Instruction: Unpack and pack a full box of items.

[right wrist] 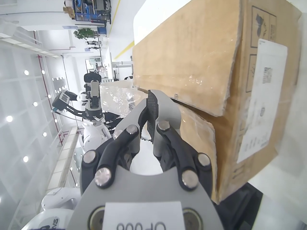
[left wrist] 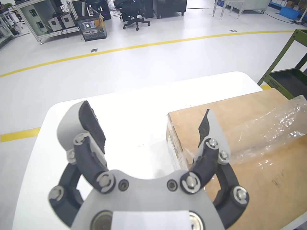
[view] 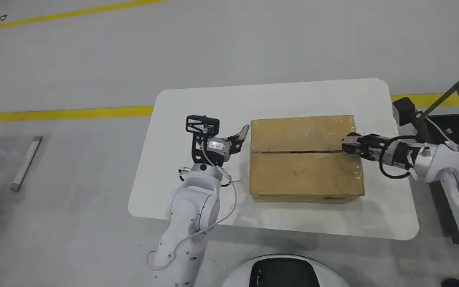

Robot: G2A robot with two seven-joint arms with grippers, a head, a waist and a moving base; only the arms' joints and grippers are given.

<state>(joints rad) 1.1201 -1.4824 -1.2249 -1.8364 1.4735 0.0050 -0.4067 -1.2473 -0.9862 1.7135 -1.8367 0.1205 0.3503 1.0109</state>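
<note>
A closed brown cardboard box (view: 305,168) lies on the white table (view: 186,143), its two top flaps meeting along a middle seam. My left gripper (view: 240,136) is at the box's left end, well above the table, open with nothing between its fingers (left wrist: 92,123). In the left wrist view the box (left wrist: 259,168) is beside one finger. My right gripper (view: 349,144) is at the right end of the seam, shut (right wrist: 150,104) on a strip of clear tape (right wrist: 117,94). The crinkled tape (left wrist: 275,123) arches up off the box top (right wrist: 191,48).
A green metal cart (left wrist: 287,72) stands just off the table's right side. The box's right end carries a white label (right wrist: 263,96) and is close to the table's right edge. Bare tabletop (left wrist: 134,111) lies left of the box.
</note>
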